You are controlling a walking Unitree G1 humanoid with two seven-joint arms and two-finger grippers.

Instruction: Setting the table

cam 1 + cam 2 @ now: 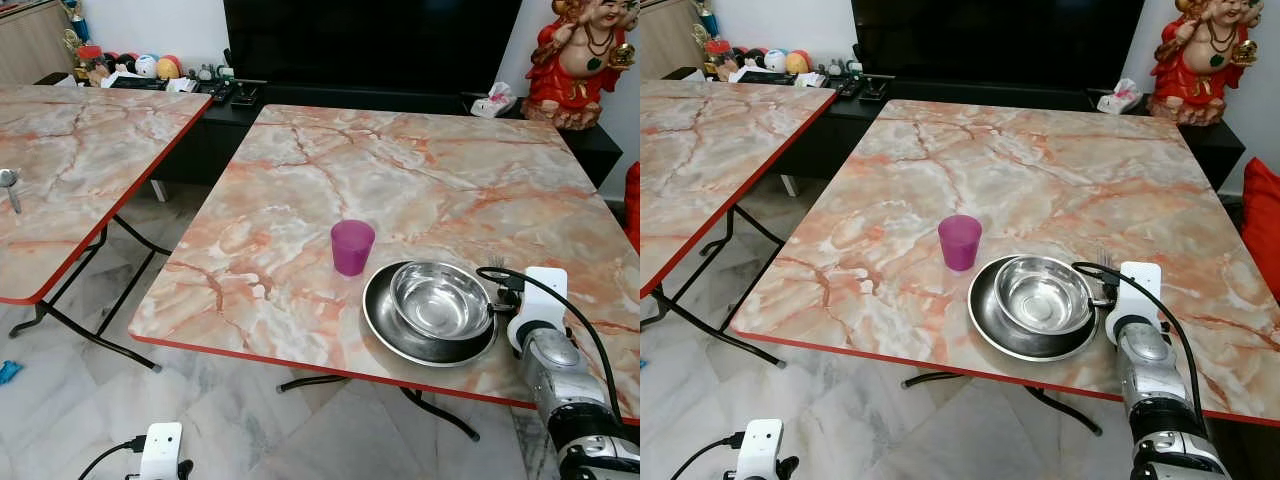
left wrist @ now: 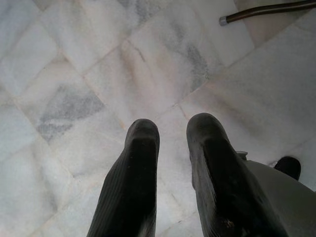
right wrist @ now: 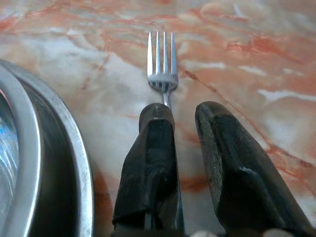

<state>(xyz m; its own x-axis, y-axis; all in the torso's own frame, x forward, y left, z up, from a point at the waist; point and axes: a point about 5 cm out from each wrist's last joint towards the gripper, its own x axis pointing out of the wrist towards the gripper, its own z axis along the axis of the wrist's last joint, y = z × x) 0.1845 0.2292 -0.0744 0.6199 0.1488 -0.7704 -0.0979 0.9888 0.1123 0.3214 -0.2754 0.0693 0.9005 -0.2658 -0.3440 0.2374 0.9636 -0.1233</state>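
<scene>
Nearest you, the right gripper [image 3: 183,116] hovers low over the marble table [image 1: 420,170], fingers slightly apart, a fork [image 3: 162,69] lying under one finger (not clamped) just beside the steel plate [image 1: 385,325] holding a bowl [image 1: 438,298]. A purple cup [image 1: 352,246] stands near. Your left gripper [image 2: 173,136] hangs over floor tiles, parted.

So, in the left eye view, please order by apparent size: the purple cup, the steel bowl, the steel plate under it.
1. steel plate, widest, its rim showing around the bowl.
2. steel bowl, sitting inside the plate.
3. purple cup, clearly smallest.
</scene>
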